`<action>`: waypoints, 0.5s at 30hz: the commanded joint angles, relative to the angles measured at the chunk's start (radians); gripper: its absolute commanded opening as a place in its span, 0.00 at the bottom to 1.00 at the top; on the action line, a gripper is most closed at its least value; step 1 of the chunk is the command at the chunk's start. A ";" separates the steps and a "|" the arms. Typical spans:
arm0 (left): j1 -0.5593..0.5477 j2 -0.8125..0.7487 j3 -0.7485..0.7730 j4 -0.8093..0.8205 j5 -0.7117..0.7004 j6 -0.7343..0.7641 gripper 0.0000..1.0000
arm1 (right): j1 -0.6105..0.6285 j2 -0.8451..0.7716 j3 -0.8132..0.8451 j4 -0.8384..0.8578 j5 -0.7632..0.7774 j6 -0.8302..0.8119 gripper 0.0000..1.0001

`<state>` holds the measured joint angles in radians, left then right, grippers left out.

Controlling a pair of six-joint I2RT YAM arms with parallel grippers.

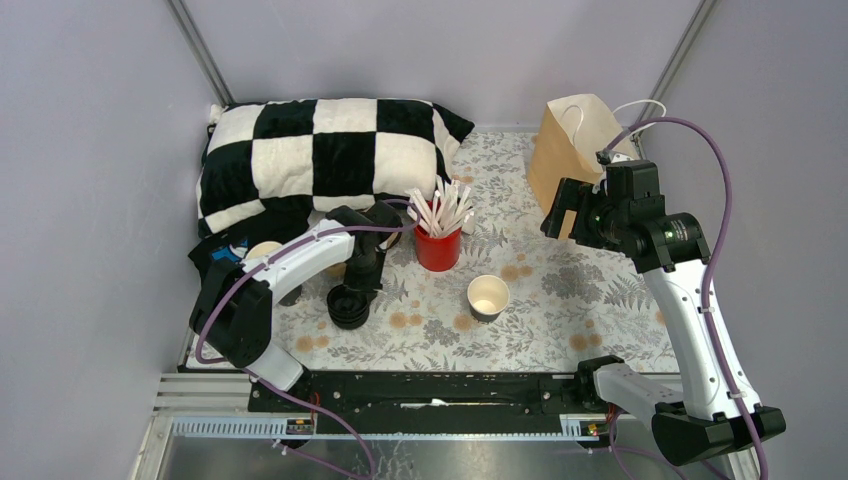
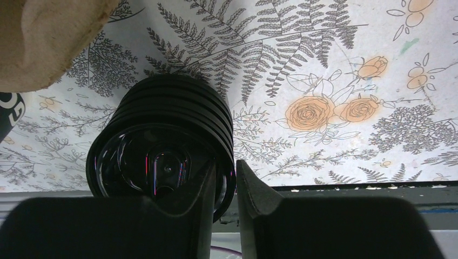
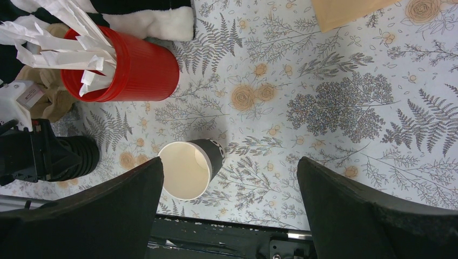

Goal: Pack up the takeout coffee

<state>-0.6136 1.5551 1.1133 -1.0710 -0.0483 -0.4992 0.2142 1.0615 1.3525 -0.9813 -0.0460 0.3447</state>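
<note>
Left claw [image 2: 227,167]: it is low down at the pile of black lids [image 2: 162,129], on the left side of the table. Its two fingers are close together, with only a thin gap. The edge of the top lid sits in that gap. I cannot tell if the fingers squeeze it.
Right claw [image 3: 229,162]: it is up in the air over the right side of the table. It is wide open and holds nothing.
Coffee cup [image 1: 488,296]: it is dark outside and white inside. It stands upright on the table cover [image 1: 580,300], near the middle and toward the front. It has no lid on. Nothing touches it.
Pile of black lids: round and shiny, stacked one on another. The pile sits to the left of the coffee cup, apart from it.
Red cup [image 1: 438,248]: it stands behind the coffee cup and is full of white paper sticks [image 1: 442,208].
Paper bag [image 1: 570,148]: brown, with white handles. It stands at the back right.
Pillow [image 1: 320,160]: black and white squares, at the back left.
Table cover: pale, with grey ferns and orange roses.
</note>
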 commanded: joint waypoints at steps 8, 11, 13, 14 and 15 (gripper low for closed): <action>0.005 -0.032 0.057 -0.049 -0.051 0.005 0.16 | 0.005 0.006 0.010 0.030 -0.005 -0.012 1.00; 0.005 -0.037 0.074 -0.066 -0.056 -0.001 0.15 | 0.004 0.007 0.008 0.033 -0.005 -0.012 1.00; 0.005 -0.039 0.083 -0.076 -0.057 -0.005 0.15 | 0.005 0.008 0.005 0.035 -0.005 -0.012 1.00; 0.005 -0.041 0.088 -0.082 -0.057 -0.005 0.15 | 0.005 0.008 0.004 0.036 -0.006 -0.010 1.00; 0.005 -0.042 0.093 -0.090 -0.058 -0.007 0.15 | 0.005 0.008 0.004 0.036 -0.008 -0.010 1.00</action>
<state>-0.6136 1.5513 1.1576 -1.1252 -0.0834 -0.4980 0.2142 1.0672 1.3521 -0.9752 -0.0463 0.3447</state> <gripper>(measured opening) 0.160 0.994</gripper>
